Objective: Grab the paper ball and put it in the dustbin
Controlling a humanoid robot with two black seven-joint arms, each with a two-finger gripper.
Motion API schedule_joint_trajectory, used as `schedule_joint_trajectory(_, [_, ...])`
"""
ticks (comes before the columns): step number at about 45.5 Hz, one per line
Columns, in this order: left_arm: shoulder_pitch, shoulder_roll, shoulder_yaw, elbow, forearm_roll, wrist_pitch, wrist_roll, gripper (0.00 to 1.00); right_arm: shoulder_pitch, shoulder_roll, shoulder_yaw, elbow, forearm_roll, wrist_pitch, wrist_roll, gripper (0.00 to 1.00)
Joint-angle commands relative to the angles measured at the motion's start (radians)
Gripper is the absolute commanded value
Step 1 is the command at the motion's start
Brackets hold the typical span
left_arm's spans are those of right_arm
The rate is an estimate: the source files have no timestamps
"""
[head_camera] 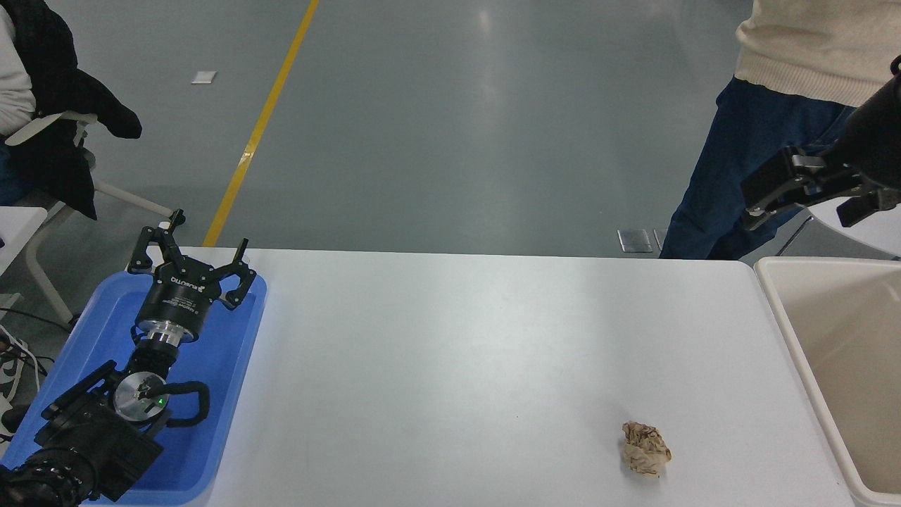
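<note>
The bench (pixel 457 352) has a smooth white top with a soft, matt shine. On it the paper ball (pixel 645 448) is tan paper, rough and full of creases, while the dustbin (pixel 795 338) just right of the bench is smooth cream plastic. The tray (pixel 232 352) at the bench's left end is glossy blue plastic.

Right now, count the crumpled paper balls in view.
1. The crumpled tan-brown paper ball lies on the white table's near right part, left of the cream-beige plastic dustbin. The dustbin's cut-off part could hide more.
</note>
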Motion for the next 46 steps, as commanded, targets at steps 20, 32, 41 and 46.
schedule_joint_trajectory(20, [0.000,0.000,0.000,0.000,0.000,0.000,0.000,1.00,0.001,0.043,-0.009,-0.009,0.000,0.000,0.000,1.00])
schedule_joint_trajectory(32, [0.000,0.000,0.000,0.000,-0.001,0.000,0.000,1.00,-0.008,0.043,-0.020,-0.009,0.043,0.000,0.000,1.00])
schedule_joint_trajectory(41, [0.000,0.000,0.000,0.000,-0.001,0.000,0.000,1.00,-0.088,0.049,-0.008,-0.015,0.052,0.000,0.000,1.00])
schedule_joint_trajectory(46, [0.000,0.000,0.000,0.000,-0.001,0.000,0.000,1.00,-0.177,0.052,-0.001,-0.018,0.051,0.000,0.000,1.00])
